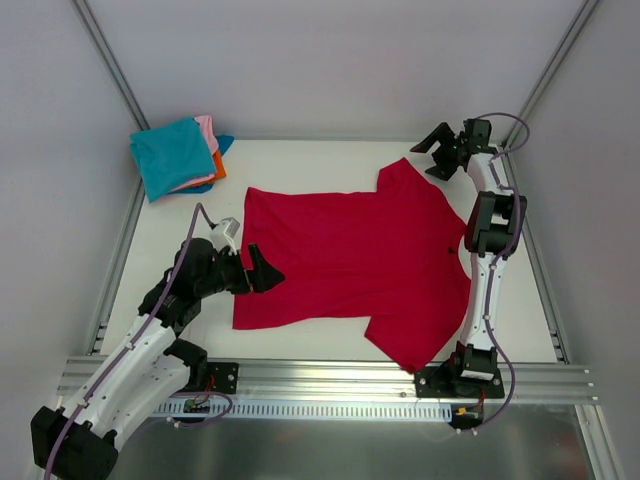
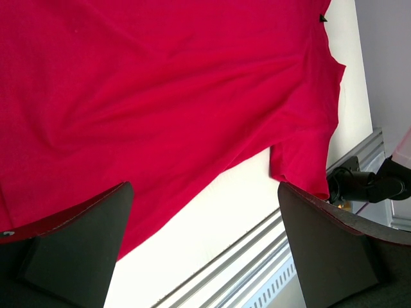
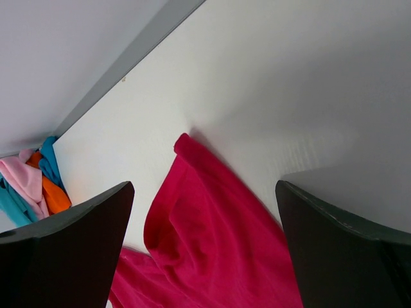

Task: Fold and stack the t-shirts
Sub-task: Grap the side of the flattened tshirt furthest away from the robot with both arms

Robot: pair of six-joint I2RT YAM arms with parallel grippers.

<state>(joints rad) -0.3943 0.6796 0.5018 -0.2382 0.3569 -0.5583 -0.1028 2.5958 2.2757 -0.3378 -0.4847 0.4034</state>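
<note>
A large red t-shirt (image 1: 350,260) lies spread flat in the middle of the white table, one sleeve toward the far right, the other toward the near rail. My left gripper (image 1: 262,271) hovers open at the shirt's left hem; in its wrist view the red cloth (image 2: 160,96) fills the upper left, and nothing sits between the jaws of the left gripper (image 2: 204,212). My right gripper (image 1: 432,158) stands open just beyond the far sleeve (image 3: 205,237), empty, and shows in its own view as the right gripper (image 3: 204,192). Folded t-shirts (image 1: 180,155) are stacked at the back left, teal on top.
The stack (image 3: 32,186) shows pink, orange and blue layers under the teal. An aluminium rail (image 2: 257,256) runs along the table's near edge, with the right arm's base (image 2: 366,183) bolted to it. Grey walls close in the far side and both flanks.
</note>
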